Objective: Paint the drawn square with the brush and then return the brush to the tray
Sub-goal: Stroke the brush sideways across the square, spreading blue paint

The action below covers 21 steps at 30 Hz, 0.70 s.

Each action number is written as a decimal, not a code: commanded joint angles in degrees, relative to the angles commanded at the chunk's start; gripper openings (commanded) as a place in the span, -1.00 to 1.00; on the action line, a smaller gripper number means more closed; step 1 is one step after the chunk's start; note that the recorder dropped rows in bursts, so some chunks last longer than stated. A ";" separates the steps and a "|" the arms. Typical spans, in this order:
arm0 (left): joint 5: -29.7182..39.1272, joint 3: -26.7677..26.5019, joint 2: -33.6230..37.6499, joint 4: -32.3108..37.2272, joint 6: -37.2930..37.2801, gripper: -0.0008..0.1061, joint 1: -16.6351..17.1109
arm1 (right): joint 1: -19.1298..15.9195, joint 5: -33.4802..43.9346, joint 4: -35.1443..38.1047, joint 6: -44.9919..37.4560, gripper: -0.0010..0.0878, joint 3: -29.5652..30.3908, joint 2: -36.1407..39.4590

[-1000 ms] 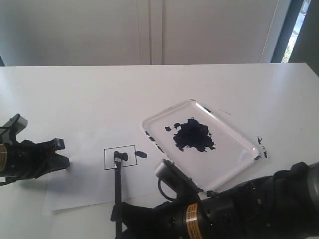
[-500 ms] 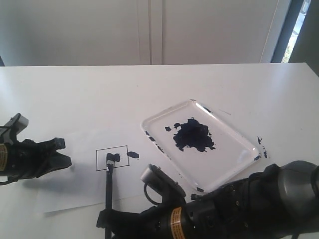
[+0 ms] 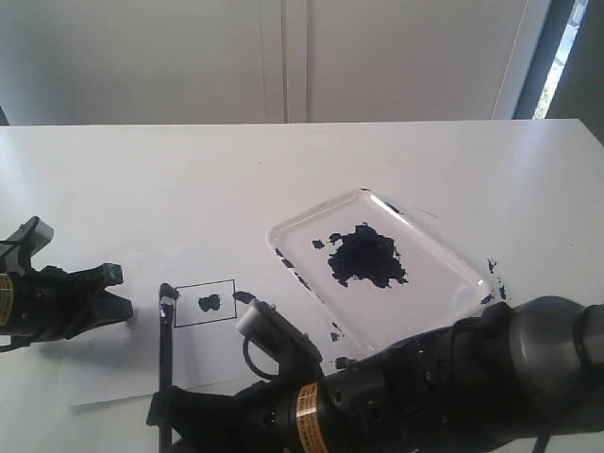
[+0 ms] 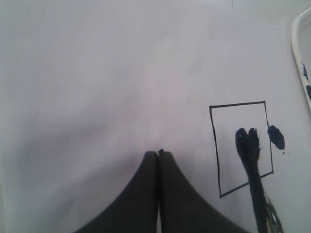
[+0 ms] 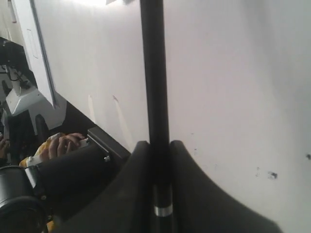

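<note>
My right gripper [image 3: 170, 420] [image 5: 158, 144] is shut on the black handle of the brush [image 3: 166, 349] [image 5: 154, 73], near the table's front edge. In the exterior view the brush tip sits just left of the drawn square [image 3: 205, 303], which holds one dark blue smear. In the left wrist view the brush [image 4: 257, 194] crosses the outline of the drawn square [image 4: 240, 145] with its tip inside. My left gripper [image 3: 115, 289] [image 4: 159, 154] is shut and empty at the paper's left side. The clear tray [image 3: 429, 293] [image 4: 301, 39] with its blue blob lies to the right.
The white paper sheet [image 3: 132, 368] lies slightly askew near the front of the table. A blue smear [image 3: 243, 296] sits just outside the square on the right. Blue specks [image 3: 495, 283] dot the table right of the tray. A person's hand [image 5: 63, 143] shows beyond the table edge.
My right arm has swept left with the brush, carrying the tip from inside the square to its left side. The paper and its square have slid a little leftward. The left gripper stays put.
</note>
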 joint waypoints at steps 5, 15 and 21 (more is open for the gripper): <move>0.00 0.00 0.00 1.12 -0.97 -0.99 0.00 | 0.00 2.93 0.57 0.00 -0.98 0.00 0.00; -0.32 0.00 0.00 1.14 -1.20 -0.99 0.00 | 0.00 3.28 -1.05 0.09 -0.98 0.00 0.96; -0.32 0.00 0.00 1.25 -1.20 -0.99 0.00 | 0.16 6.61 -6.52 0.09 -0.98 -0.29 2.67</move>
